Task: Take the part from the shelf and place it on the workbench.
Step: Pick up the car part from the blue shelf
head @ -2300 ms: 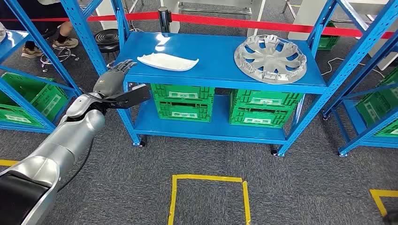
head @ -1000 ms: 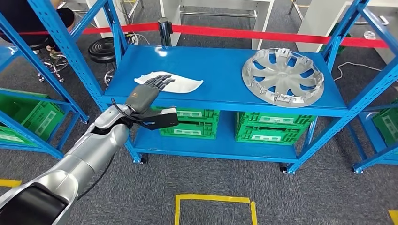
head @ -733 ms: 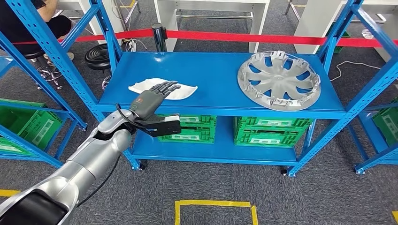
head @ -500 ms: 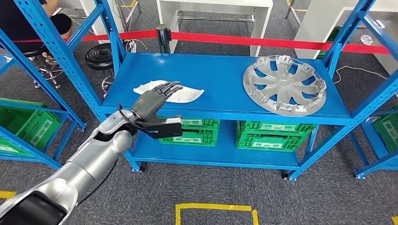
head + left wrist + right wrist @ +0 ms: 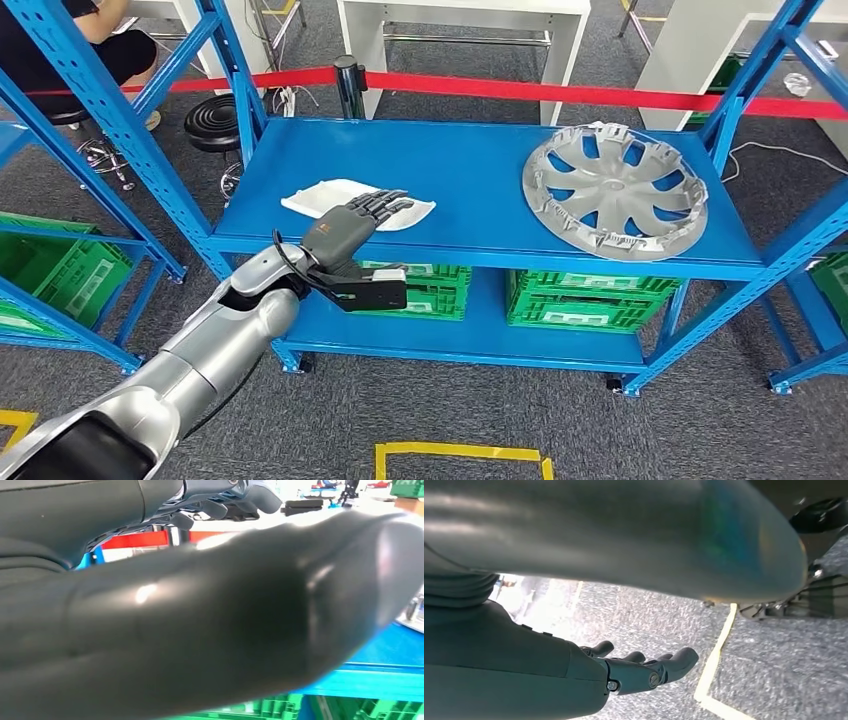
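The left hand [image 5: 352, 224] reaches over the front edge of the blue shelf [image 5: 470, 165], its fingers [image 5: 385, 203] stretched out, slightly apart, and lying over the near side of the white part [image 5: 325, 197]; whether they press on it or hover just above cannot be told. Nothing is gripped. The thumb fills much of the left wrist view, blurred. The part lies flat on the shelf's top level, toward its left front corner. Well apart to the right on the same level rests a silver wheel cover [image 5: 613, 187]. Green crates [image 5: 575, 297] sit on the lower level. The right hand [image 5: 644, 667] hangs over grey carpet beside yellow floor tape [image 5: 716, 655], fingers loosely extended, holding nothing.
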`<action>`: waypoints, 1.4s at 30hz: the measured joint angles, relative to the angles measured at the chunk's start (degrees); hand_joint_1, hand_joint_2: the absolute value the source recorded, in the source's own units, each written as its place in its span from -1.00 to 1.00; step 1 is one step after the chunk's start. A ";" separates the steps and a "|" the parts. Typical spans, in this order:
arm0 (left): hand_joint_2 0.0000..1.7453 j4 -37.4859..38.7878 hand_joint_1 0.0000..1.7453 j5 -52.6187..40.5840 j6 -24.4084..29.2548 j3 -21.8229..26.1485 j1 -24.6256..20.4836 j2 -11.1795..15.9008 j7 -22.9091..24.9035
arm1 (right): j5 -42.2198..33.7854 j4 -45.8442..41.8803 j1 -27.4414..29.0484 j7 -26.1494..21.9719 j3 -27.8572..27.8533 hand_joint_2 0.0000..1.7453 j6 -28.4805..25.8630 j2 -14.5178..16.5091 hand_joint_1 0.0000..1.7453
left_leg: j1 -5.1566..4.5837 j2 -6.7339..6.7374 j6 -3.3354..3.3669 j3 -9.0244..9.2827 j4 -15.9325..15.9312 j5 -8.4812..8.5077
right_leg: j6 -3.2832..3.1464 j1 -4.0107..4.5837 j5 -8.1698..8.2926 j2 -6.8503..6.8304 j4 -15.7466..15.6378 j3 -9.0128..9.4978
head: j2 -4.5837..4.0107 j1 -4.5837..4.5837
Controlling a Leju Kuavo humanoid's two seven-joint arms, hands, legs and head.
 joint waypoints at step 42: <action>-1.00 0.31 -1.00 3.51 -3.19 -7.06 1.48 -1.94 -2.63 | -1.40 0.02 0.39 -2.53 -2.86 -1.00 4.47 -0.03 -1.00 | -0.17 0.90 1.27 -0.38 0.35 0.57 | 1.65 -0.47 -1.18 -0.71 0.11 1.34 | 0.00 0.33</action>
